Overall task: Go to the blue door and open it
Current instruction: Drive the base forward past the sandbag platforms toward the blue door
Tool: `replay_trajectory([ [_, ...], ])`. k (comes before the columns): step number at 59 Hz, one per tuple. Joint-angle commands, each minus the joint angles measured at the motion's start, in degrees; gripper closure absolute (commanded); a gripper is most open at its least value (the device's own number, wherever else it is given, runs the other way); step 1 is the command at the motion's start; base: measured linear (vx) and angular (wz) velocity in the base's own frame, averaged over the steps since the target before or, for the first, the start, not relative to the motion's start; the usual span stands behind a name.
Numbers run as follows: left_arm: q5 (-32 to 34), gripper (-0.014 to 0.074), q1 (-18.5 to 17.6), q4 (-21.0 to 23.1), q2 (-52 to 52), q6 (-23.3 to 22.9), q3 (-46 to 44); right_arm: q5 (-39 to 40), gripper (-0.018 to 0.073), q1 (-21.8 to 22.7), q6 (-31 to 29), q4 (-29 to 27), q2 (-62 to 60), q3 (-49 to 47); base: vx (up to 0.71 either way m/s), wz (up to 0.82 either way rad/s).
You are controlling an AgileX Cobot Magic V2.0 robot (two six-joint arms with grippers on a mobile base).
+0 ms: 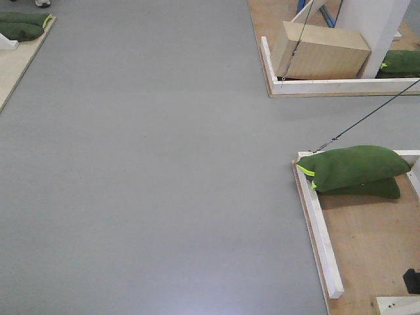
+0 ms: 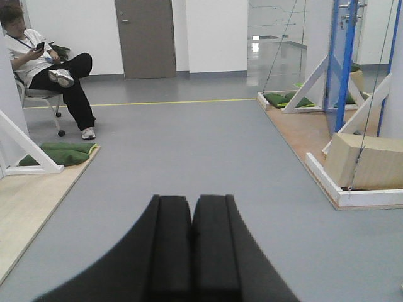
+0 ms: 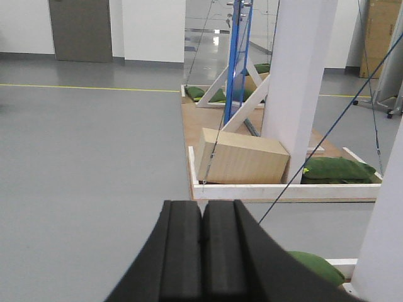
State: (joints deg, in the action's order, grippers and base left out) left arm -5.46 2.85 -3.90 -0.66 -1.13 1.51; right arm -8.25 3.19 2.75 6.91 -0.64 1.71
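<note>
Left gripper (image 2: 191, 207) sits low centre in its wrist view. Its black fingers (image 2: 170, 251) are pressed together, no gap, nothing btwn them. Right gripper (image 3: 202, 214) likewise: fingers (image 3: 223, 251) flat against each other, holding nothing. Bare grey floor (image 1: 144, 164) lies ahead of both.

Blue door (image 2: 344, 69) is far right in the left wrist view, seen nearly edge-on as a narrow bright-blue strip. It stands upright on a wooden platform (image 2: 302, 129) w/ white braces (image 2: 307, 83) at its foot. Silver hardware (image 2: 350, 5) shows at the top of the frame, too small to make out. In the right wrist view the door (image 3: 239, 56) is far, just right of centre, beyond a white column (image 3: 299, 82). It is well apart from both grippers.

At the near end of that platform a tan box (image 3: 242, 157) lies against the white kerb (image 3: 283, 190), touching the column. A green sandbag (image 3: 337, 170) lies right of the column. A thin dark cord (image 1: 367, 115) runs diagonally down to two stacked sandbags (image 1: 351, 167) on a nearer platform (image 1: 367, 243) at right.

Far left, a person (image 2: 38, 60) sits on a chair, phone in hand. There's a grey door (image 2: 146, 38) in the far wall and a yellow line (image 2: 157, 102) across the floor.
</note>
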Motion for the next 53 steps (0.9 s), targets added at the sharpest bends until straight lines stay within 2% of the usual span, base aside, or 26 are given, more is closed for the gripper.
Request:
replay_trajectory([
  [1,4.77,0.0524,0.01,0.1,-0.8,-0.37,-1.57,4.7,0.0561,0.41,-0.26,0.57,-0.73,0.07,0.15,0.05],
  [27,4.77,0.0524,0.01,0.1,-0.8,-0.37,-1.57,4.7,0.0561,0.41,-0.26,0.57,-0.73,0.07,0.18,0.08],
  [53,4.77,0.0524,0.01,0.1,-0.8,-0.37,-1.57,4.7,0.0561,0.41,-0.26,0.57,-0.73,0.07,0.23,-0.13],
])
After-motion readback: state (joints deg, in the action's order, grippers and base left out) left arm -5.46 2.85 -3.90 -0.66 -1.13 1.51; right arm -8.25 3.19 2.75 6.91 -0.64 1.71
